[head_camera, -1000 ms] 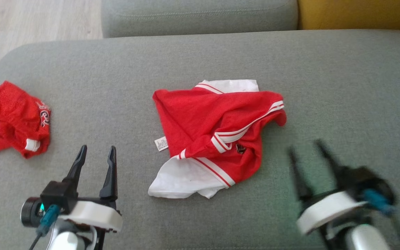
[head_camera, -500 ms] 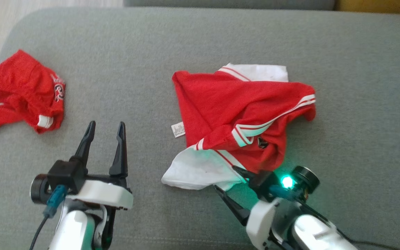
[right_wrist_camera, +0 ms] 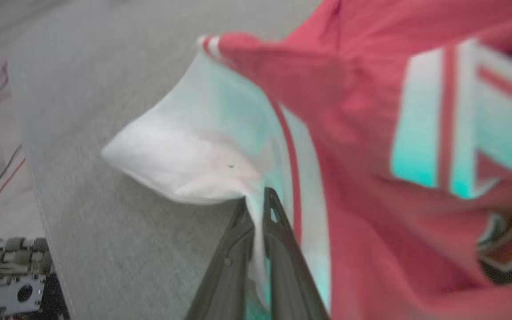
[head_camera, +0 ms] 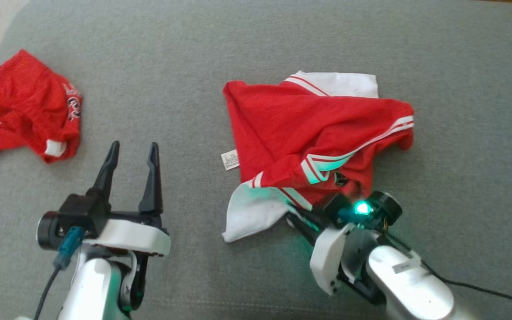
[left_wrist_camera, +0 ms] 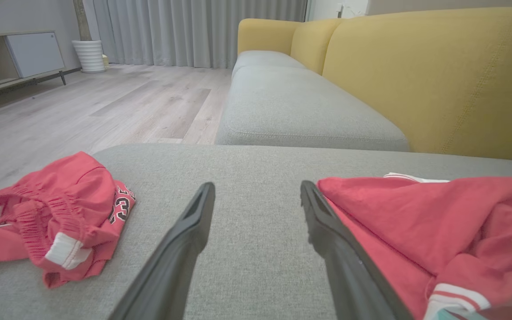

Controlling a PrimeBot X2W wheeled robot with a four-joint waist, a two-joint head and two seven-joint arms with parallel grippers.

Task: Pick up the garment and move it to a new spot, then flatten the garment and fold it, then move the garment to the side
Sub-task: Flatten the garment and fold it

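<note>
Yellow-backed grey sofa, wood floor, curtains

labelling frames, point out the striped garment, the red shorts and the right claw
striped garment (head_camera: 282,129), head view, red middle
red shorts (head_camera: 20,106), head view, mesh middle
right claw (right_wrist_camera: 258,205), right wrist view, between fingertips

We count two pieces of clothing, one red-and-white garment and one pair of red shorts, two tools, the left tool and the right tool, one white care label and one white ribbed pot.
</note>
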